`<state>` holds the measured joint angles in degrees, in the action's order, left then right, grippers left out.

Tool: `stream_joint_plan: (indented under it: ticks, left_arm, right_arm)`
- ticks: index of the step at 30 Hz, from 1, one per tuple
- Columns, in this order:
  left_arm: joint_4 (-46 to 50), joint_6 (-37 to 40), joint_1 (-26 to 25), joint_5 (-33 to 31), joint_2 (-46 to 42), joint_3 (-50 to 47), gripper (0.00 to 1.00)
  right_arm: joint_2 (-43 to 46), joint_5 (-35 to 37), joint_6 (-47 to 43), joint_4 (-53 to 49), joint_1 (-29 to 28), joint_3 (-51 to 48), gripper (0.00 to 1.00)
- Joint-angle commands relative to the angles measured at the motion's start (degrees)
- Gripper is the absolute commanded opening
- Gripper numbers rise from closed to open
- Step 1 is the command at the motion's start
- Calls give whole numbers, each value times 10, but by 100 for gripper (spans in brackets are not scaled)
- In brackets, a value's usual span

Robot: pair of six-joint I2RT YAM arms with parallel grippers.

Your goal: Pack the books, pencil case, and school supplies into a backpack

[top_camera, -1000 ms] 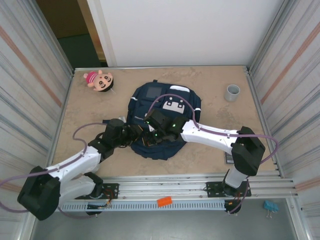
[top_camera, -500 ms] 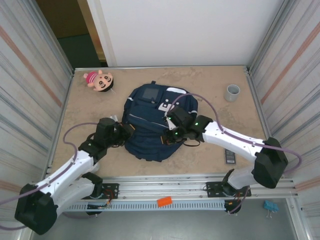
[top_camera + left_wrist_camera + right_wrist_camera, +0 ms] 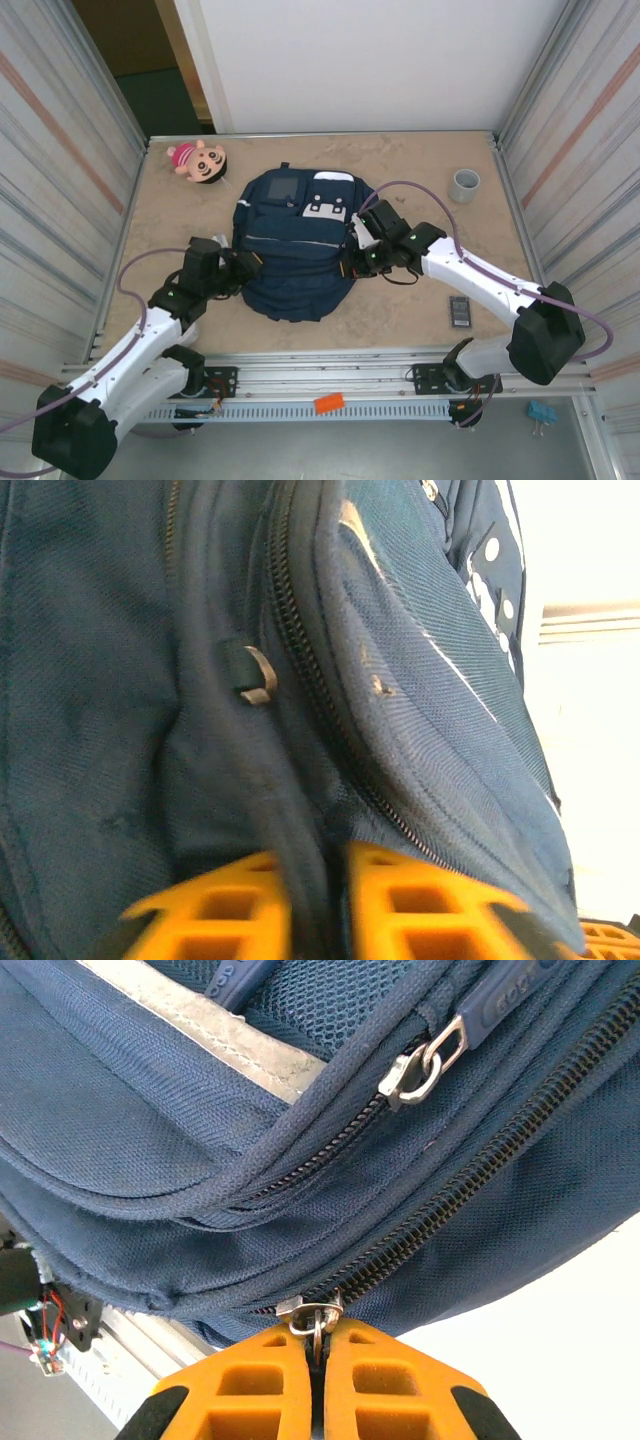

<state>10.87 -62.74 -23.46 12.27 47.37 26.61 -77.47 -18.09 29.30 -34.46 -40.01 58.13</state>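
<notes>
One backpack (image 3: 290, 270) — one doll (image 3: 198, 160), one cup (image 3: 465, 185).

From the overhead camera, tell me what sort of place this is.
Probably a robot test cell, not a schoolroom: striped side walls, aluminium rails along the near edge, and a beige stone-look tabletop staged with a navy blue backpack.
</notes>
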Motion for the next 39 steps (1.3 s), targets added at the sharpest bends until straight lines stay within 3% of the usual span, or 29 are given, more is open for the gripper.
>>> stream_joint_plan:
  ticks: [1, 7, 9, 14, 19, 24, 28, 30, 36, 39]
  left_arm:
    - [23, 61, -10, -7, -13, 36, 37]
    - [72, 199, -15, -39, -30, 89, 56]
    - [68, 280, -15, -36, -34, 105, 59]
    - [20, 562, -16, 79, -36, 149, 64]
    - [70, 760, -56, 154, 20, 200, 66]
    - [73, 945, -173, 85, 84, 193, 68]
    - [38, 981, -213, 0, 164, 193, 70]
    - [22, 976, -214, -22, 197, 199, 66]
    - [-20, 978, -229, -94, 250, 190, 42]
    - [-4, 973, -230, -87, 238, 187, 22]
  right_arm:
    - [7, -12, 1, 11, 7, -3, 0]
    - [13, -19, 2, 23, 7, -5, 0]
    - [14, -20, 3, 30, 7, -9, 0]
    - [19, -25, 12, 51, 11, -19, 0]
    - [14, -35, 22, 71, 11, -20, 0]
    - [7, -42, 25, 78, 11, -21, 0]
    - [7, -45, 25, 79, 10, -20, 0]
    - [8, -46, 26, 79, 9, -20, 0]
    - [14, -48, 24, 75, 9, -18, 0]
    - [11, -31, 17, 57, 18, -16, 0]
